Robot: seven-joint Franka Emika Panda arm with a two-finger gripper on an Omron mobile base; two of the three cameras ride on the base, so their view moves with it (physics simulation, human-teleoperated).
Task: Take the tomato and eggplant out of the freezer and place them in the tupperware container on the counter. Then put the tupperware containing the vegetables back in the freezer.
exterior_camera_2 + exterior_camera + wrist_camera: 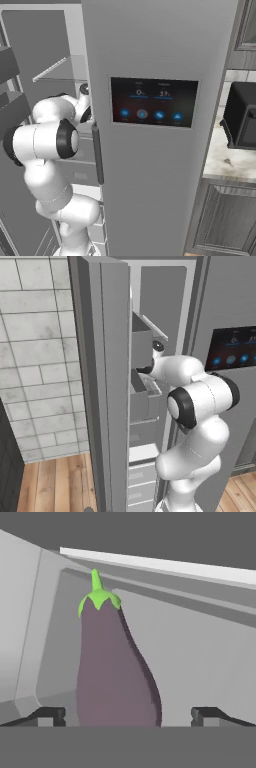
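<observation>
Hand view is showing the eggplant (112,667) lying between the wide-spread, empty jaws (129,716) inside the freezer (160,60), stem pointing toward 12 o'clock, so the eggplant pickup is underway and, I judge, closing comes next.

Only readable text I get is on the freezer (160,150) door's dark touch panel (153,102): "0" on the left readout and "37" on the right, w/ small degree marks. Captions above both nos. and the blue icon row below are too blurry to read.
</observation>
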